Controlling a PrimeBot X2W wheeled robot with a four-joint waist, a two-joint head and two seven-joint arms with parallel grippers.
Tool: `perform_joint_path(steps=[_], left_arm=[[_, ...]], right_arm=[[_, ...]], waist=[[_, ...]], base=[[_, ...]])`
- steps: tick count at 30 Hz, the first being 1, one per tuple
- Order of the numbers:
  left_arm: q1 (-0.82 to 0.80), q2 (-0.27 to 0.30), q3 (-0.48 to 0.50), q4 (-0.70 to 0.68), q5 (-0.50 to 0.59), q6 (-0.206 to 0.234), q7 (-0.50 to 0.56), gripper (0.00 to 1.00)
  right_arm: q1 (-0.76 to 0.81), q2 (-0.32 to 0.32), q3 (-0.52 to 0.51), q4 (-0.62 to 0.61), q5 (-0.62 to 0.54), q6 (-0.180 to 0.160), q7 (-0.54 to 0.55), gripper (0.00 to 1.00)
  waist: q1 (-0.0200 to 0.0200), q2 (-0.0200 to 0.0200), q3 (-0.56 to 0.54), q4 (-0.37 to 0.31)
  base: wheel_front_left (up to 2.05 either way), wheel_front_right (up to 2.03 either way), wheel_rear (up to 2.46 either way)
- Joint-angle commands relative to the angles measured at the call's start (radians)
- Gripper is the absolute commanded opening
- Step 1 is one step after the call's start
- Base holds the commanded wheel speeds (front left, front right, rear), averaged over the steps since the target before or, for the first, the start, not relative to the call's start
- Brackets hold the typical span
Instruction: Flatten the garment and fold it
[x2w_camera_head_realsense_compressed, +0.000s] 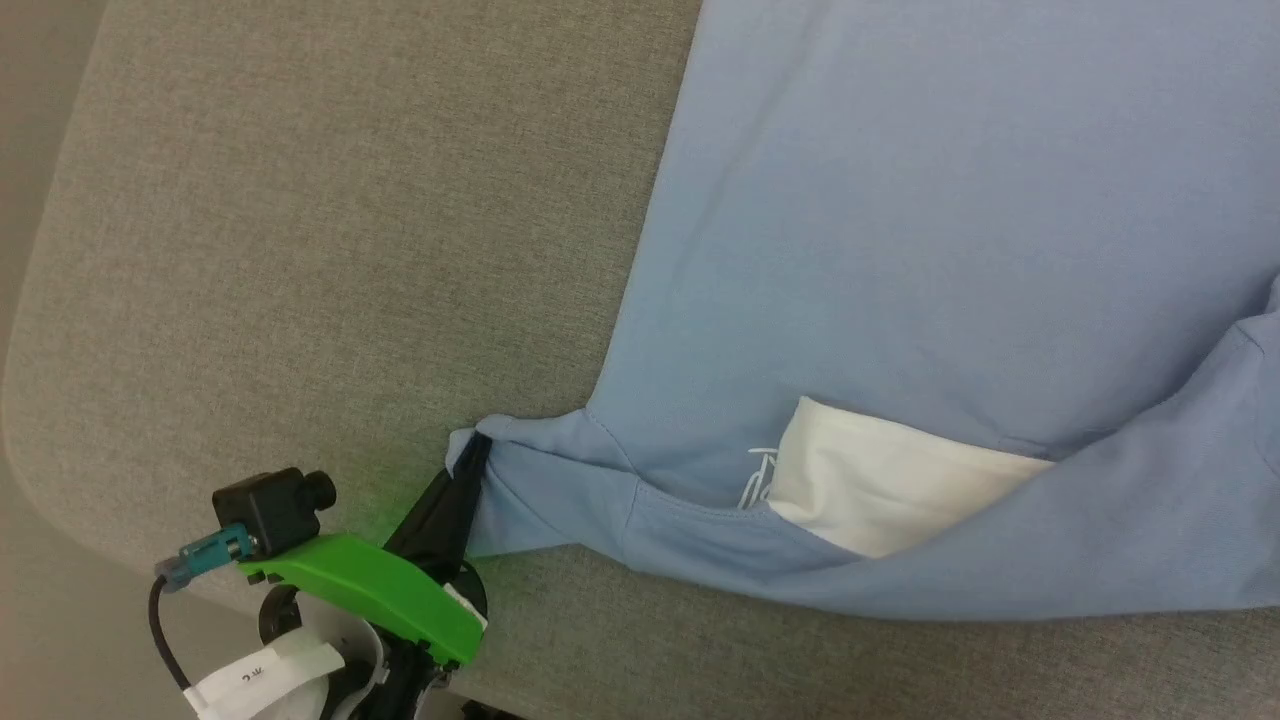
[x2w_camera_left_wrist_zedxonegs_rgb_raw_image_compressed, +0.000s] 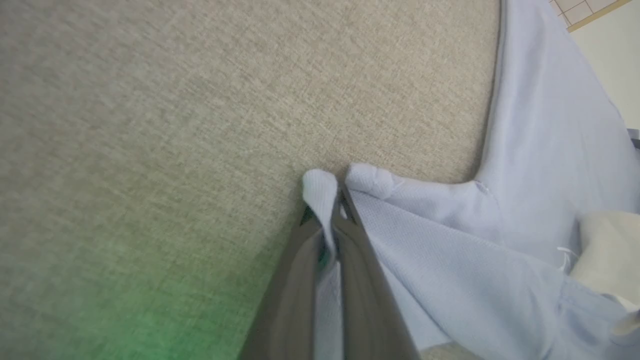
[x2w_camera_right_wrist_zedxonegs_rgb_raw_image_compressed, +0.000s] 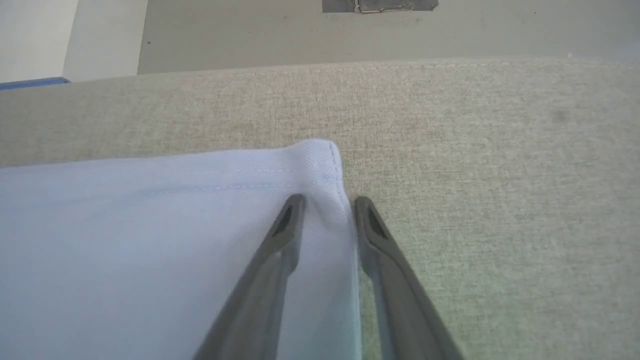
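Left gripper (x2w_camera_head_realsense_compressed: 476, 450) pinches the garment (x2w_camera_head_realsense_compressed: 900, 250) (sleeve tip).

The garment (x2w_camera_head_realsense_compressed: 900, 250) lies spread on the tabletop (x2w_camera_head_realsense_compressed: 300, 250), covering its right part in the head view. 1 sleeve (x2w_camera_head_realsense_compressed: 540, 480) reaches left along the near edge, and its tip sits pinched between the 2 fingers of the left tool (x2w_camera_head_realsense_compressed: 470, 462), which stands at the lower left. At a hemmed corner (x2w_camera_right_wrist_zedxonegs_rgb_raw_image_compressed: 320, 160), the right tool (x2w_camera_right_wrist_zedxonegs_rgb_raw_image_compressed: 327, 202) straddles the side edge: 1 finger over the cloth, 1 over the tabletop just beside it.
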Motion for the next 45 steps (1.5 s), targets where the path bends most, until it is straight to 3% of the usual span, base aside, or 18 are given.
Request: perform_joint_path(steps=[1,4,11,16,20,26,32,36,38,39,43,45], left_arm=[[0.003,0.001,-0.004,0.053,0.006,0.014,0.009,0.00],[0.007,0.000,-0.005,0.061,0.006,0.013,0.005,0.00],[0.042,0.022,0.009,0.067,0.007,0.027,-0.001,0.00],[0.083,0.042,0.016,0.052,0.004,0.044,0.010,0.00],[0.122,0.059,0.018,0.037,-0.001,0.058,0.023,0.00],[0.183,0.085,0.031,0.008,-0.009,0.086,0.037,0.00],[0.215,0.102,0.041,-0.023,-0.014,0.102,0.046,0.00],[0.221,0.108,0.040,-0.034,-0.015,0.107,0.053,0.00],[0.221,0.109,0.040,-0.036,-0.014,0.110,0.054,0.00],[0.221,0.110,0.039,-0.038,-0.013,0.110,0.055,0.00],[0.214,0.109,0.032,-0.041,-0.012,0.107,0.059,0.00],[0.207,0.103,0.025,-0.036,-0.012,0.103,0.058,0.00]], right_arm=[[0.024,0.019,-0.006,-0.012,-0.002,-0.001,0.023,0.00],[0.060,0.039,-0.018,-0.097,0.024,-0.001,-0.058,0.00],[0.249,0.113,-0.043,-0.225,0.149,-0.001,-0.468,0.00],[0.435,0.146,-0.065,-0.267,0.168,-0.001,-0.604,0.00],[0.611,0.199,-0.120,-0.322,0.167,-0.001,-0.575,0.00],[0.863,0.274,-0.210,-0.417,0.175,-0.001,-0.379,0.00],[1.017,0.290,-0.203,-0.413,0.238,-0.001,-0.172,0.00],[1.059,0.291,-0.160,-0.361,0.285,-0.001,-0.133,0.00],[1.067,0.291,-0.136,-0.366,0.286,-0.001,-0.159,0.61],[1.067,0.291,-0.131,-0.371,0.287,-0.001,-0.176,1.00],[1.041,0.291,-0.110,-0.426,0.272,-0.001,-0.282,1.00],[0.997,0.291,-0.038,-0.503,0.253,-0.001,-0.402,1.00]], waist=[[-0.0001,-0.0001,-0.010,0.001],[-0.0001,-0.0001,-0.034,-0.005],[-0.0001,-0.0001,-0.157,-0.062],[-0.0001,-0.0001,-0.261,-0.113],[-0.0001,-0.0001,-0.336,-0.153],[-0.0001,-0.0001,-0.423,-0.214],[-0.0001,-0.0001,-0.450,-0.259],[-0.0001,-0.0001,-0.455,-0.277],[-0.0001,-0.0001,-0.456,-0.281],[-0.0001,-0.0001,-0.456,-0.282],[-0.0001,-0.0001,-0.454,-0.276],[-0.0001,-0.0001,-0.450,-0.257]], base=[[0.00,0.00,0.00],[0.00,0.00,0.00],[0.00,0.00,0.00],[0.00,0.00,0.00],[0.00,0.00,0.00],[0.00,0.00,0.00],[0.00,0.00,0.00],[0.00,0.00,0.00],[0.00,0.00,0.00],[0.00,0.00,0.00],[0.00,0.00,0.00],[0.00,0.00,0.00]])
